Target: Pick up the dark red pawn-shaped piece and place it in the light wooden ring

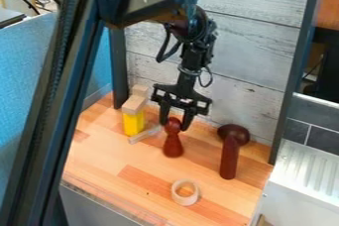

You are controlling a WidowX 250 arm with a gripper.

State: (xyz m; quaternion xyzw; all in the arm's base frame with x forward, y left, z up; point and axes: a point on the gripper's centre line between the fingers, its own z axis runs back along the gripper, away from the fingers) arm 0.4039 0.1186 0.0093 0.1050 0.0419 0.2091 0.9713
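While the end effector (175, 125) hangs low over the wooden counter (112, 169), its 2 fingers are spread apart, and the rounded head of a dark red, pin-shaped piece (173, 145) sits between them. Whether either finger touches that head, I cannot tell. Directly beneath the end effector, the pin-shaped piece stands upright with its wider base on the counter.

Just beside the end effector, toward the left of the view, is a yellow block (133, 123) with pale wooden blocks (134, 105) above it. A pale, narrow bar (145, 135) lies at a slant between the yellow block and the pin-shaped piece.

To the right of the end effector as the camera sees it, and apart from it, is a dark red mallet-shaped piece (229, 158), its bulky round head on top and its handle down on the counter. Nearer the camera than the end effector, a pale ring (185, 192) rests on the counter, its opening visible from above.

Behind the end effector rises a wall of whitewashed planks (255, 61) between 2 dark posts. Well off to its left is a blue partition (29, 76); well off to its right, a white ribbed surface (308, 170) below grey tiles (321, 141).
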